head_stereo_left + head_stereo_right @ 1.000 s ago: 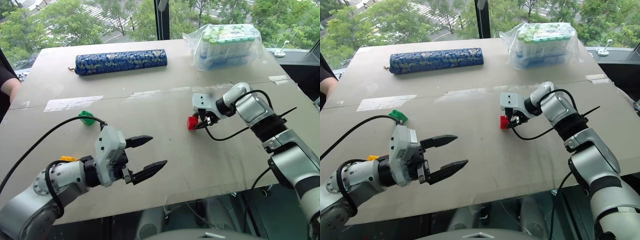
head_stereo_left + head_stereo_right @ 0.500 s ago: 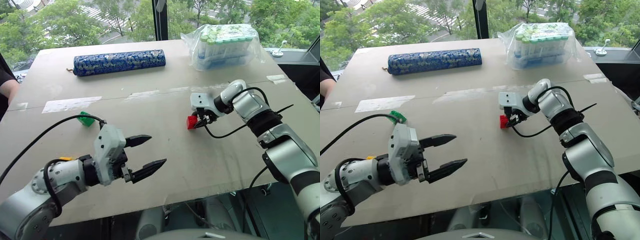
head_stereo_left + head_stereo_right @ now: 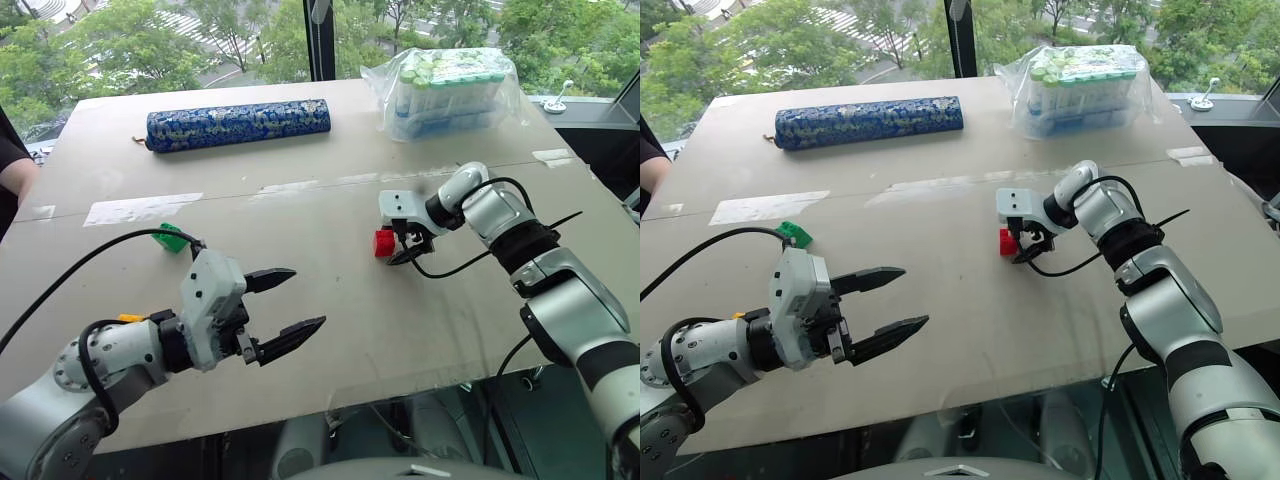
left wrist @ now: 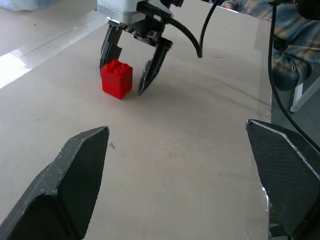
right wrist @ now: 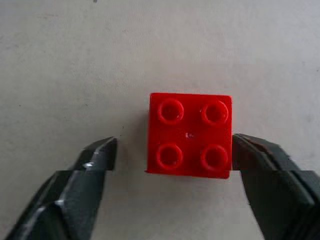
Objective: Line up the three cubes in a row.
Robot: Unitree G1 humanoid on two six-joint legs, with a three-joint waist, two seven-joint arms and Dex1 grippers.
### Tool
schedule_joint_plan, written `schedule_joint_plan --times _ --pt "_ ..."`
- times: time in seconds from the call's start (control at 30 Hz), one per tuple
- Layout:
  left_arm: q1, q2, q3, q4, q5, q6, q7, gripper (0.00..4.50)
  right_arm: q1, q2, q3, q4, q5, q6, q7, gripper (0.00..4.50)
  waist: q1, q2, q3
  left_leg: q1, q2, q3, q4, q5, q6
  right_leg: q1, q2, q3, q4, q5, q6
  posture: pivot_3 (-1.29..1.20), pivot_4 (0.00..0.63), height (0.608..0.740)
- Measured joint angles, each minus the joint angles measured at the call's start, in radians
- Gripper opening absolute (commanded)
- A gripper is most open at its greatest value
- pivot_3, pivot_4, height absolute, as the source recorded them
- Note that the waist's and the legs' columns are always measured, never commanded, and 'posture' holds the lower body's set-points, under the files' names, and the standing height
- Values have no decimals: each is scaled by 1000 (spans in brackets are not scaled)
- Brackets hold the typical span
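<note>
Left eye view, nearest first: the left end effector [image 3: 283,311] hangs over the front of the table [image 3: 420,330] with its fingers spread apart and nothing in them. Beside its arm a bit of the yellow cube [image 3: 133,318] peeks out, and a little farther back lies the green cube [image 3: 171,237]. Toward mid-table, well apart from those two, the red cube [image 3: 384,243] sits flat, studs up. The right end effector [image 3: 409,247] brackets it with fingers parted, one side clearly off the brick, so it looks set down rather than held. I judge the red placing done; next comes lifting clear and bringing green and yellow into line.
</note>
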State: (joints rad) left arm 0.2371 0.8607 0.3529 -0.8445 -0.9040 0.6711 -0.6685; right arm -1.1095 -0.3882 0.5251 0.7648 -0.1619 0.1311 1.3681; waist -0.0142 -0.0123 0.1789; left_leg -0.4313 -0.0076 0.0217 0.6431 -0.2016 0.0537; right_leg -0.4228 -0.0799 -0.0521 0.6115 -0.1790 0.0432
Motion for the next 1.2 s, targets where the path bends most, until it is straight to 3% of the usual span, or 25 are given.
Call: schedule_joint_plan --times 0.2,0.4,0.6,0.7,0.83,1.03,1.2 --pt "2 -25 8 7 -1 1 46 4500 40 -44 -44 -103 36 -2 31 4364 4 0 0 0 0 0 -1 0 1 0 0 0 -1 0 0 0 150 740" --pt "-67 -168 61 139 143 14 338 4500 282 -115 -261 -498 273 44 44 4364 14 -1 0 0 0 -1 -1 0 6 1 0 0 0 1 2 0 150 740" --pt "-243 -213 102 321 287 130 613 4500 497 -98 -497 -986 560 244 -161 4364 31 -2 -1 1 1 -2 1 -3 3 0 0 -1 6 0 1 0 150 740" --pt "-293 -196 117 411 326 162 641 4500 566 -127 -521 -1102 594 291 -218 4364 31 -3 -2 1 1 -1 3 -3 3 0 -1 -1 7 0 0 0 150 740" --pt "-374 -107 62 588 374 170 538 4500 646 -166 -544 -1199 645 327 -267 4364 28 -3 -2 1 1 1 4 -3 3 0 -3 -1 7 -2 3 0 150 740" --pt "-572 111 -115 958 459 65 169 4500 674 -223 -553 -1273 676 353 -320 4364 28 -5 -2 -2 1 3 3 -3 3 -6 -8 -5 8 0 0 0 150 740" --pt "-775 155 -293 1276 599 -63 -57 4500 692 -244 -557 -1314 699 372 -361 4364 29 -5 -2 -3 0 5 1 -3 3 -6 -8 -4 6 0 0 0 150 740"
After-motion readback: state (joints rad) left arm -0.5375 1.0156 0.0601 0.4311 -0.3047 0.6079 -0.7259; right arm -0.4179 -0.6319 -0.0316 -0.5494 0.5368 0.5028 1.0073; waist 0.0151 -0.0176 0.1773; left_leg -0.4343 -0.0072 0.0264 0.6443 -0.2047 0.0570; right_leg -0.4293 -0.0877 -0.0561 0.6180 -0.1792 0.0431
